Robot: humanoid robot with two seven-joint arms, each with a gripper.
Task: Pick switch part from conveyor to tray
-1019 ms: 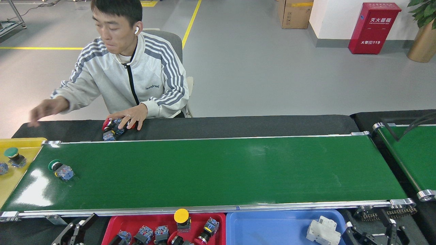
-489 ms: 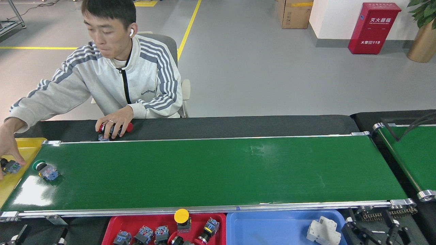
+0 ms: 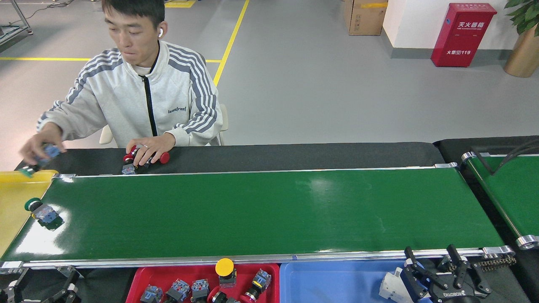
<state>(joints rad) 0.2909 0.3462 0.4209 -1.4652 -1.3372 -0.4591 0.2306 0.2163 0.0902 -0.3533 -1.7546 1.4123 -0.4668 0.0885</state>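
Observation:
A switch part (image 3: 41,211) with a green cap and a blue body lies at the far left end of the conveyor (image 3: 261,212), right by the end roller. The red tray (image 3: 145,275) below the belt's front rail holds several switch parts, one with a yellow cap (image 3: 224,268). My right gripper (image 3: 433,263) stands open at the bottom right, over the blue tray's right edge and just short of the front rail, far from the switch part. My left gripper (image 3: 44,288) shows at the bottom left corner, fingers spread, empty.
A person sits behind the belt: one hand (image 3: 40,145) holds a green-capped part above the yellow tray (image 3: 14,191), the other hand (image 3: 147,147) rests on red-capped parts. The blue tray (image 3: 332,282) holds a white part (image 3: 389,286). A second belt (image 3: 511,193) lies at the right.
The green-capped switch part rode left to the belt's end. The person lifted a part out of the yellow tray. My right gripper moved towards the front rail; my left gripper shifted left.

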